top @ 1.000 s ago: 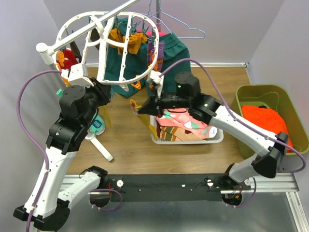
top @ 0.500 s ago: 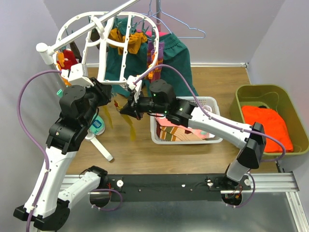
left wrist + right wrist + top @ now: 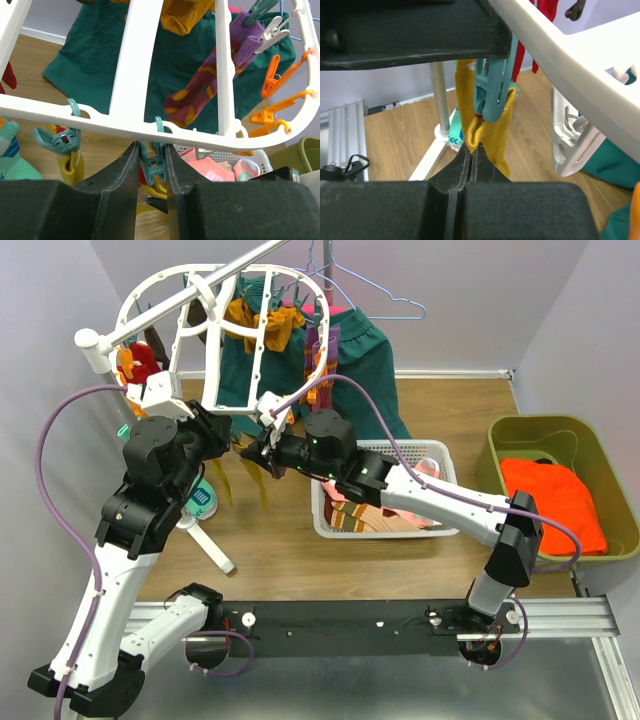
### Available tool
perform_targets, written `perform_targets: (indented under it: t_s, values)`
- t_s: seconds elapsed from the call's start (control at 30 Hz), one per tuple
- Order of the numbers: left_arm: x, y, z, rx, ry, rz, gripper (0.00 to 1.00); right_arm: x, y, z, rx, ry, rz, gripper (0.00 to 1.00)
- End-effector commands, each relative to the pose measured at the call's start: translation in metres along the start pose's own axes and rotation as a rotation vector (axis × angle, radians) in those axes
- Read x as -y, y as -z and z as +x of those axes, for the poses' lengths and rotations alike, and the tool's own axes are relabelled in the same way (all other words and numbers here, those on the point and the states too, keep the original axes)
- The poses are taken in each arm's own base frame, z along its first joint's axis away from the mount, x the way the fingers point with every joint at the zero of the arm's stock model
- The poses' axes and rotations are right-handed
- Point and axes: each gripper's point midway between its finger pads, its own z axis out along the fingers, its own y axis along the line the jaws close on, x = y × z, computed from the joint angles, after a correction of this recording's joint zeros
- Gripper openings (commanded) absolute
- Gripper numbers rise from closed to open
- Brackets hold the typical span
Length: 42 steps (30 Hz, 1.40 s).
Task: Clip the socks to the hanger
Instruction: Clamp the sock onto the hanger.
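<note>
L: left pincer [image 3: 150, 150] squeezing teal clip [image 3: 157, 169] | R: right pincer [image 3: 470, 150] pinching mustard sock [image 3: 494, 131] (at clip's mouth)

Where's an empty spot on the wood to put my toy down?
The bare wood between the white basket and the black rail is free. So is the far strip between basket and green bin. It's crowded under the hanger, where left tool, right tool, teal clip and mustard sock bunch together.

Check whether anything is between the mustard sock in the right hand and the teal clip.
Nothing visible is in the way. The right hand pinches the mustard sock at its cuff, and the cuff meets the lower end of the teal clip, which the left hand grips from both sides.
</note>
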Motion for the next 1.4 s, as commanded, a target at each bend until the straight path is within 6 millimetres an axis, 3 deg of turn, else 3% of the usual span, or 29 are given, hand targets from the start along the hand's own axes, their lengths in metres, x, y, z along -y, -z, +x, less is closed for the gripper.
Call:
perform_targets:
  t_s: [0.0, 0.47, 1.37]
  values:
    - [0.001, 0.001, 0.003, -0.010, 0.003, 0.008, 0.00, 0.005, -0.007, -0.009, 0.037, 0.040, 0.048, 0.01]
    - [0.000, -0.001, 0.005, -0.015, 0.000, 0.002, 0.00, -0.002, -0.013, -0.012, 0.039, 0.075, 0.048, 0.01]
    - [-0.007, -0.004, 0.014, -0.036, -0.012, -0.023, 0.00, 0.001, -0.002, -0.038, 0.111, 0.081, 0.115, 0.01]
